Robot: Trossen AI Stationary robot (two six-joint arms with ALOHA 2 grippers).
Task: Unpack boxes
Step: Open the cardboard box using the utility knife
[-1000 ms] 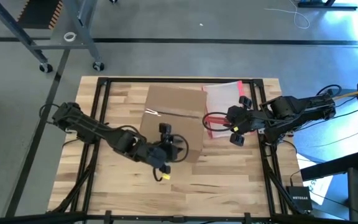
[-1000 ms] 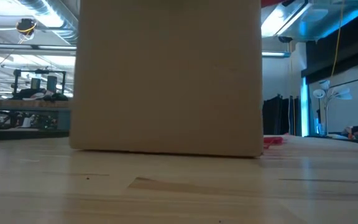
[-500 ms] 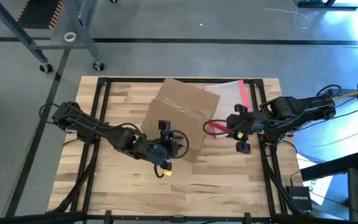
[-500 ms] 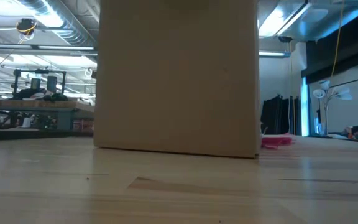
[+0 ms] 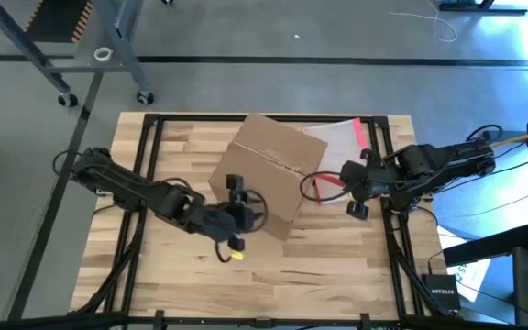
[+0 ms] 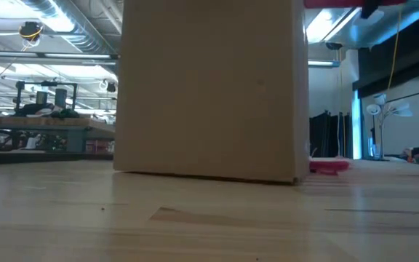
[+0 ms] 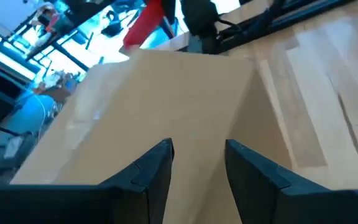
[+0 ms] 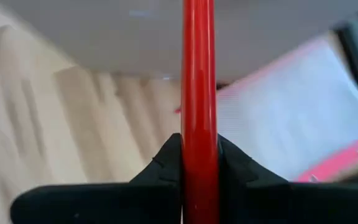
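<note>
Right pincer (image 5: pixel 348 194) is clamped on a red rod (image 8: pixel 199 81) beside the box (image 5: pixel 269 174). Left pincer (image 7: pixel 197 163), fingers parted, holds nothing; ahead stands the box, likely light, stiff cardboard, best gripped at a flap edge.

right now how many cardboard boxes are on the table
1. The cardboard box sits mid-table, turned at an angle, between the left gripper and right gripper. No other box shows behind it in the low view.

Box: my cardboard box (image 5: pixel 266 175) sits mid-table (image 5: pixel 337 266).
Left gripper: my left gripper (image 5: pixel 236 215) is at its near corner.
Right gripper: my right gripper (image 5: pixel 349 190) is just right of it.
Pouch: pouch (image 5: pixel 335 145) lies behind-right, beside the box.
</note>
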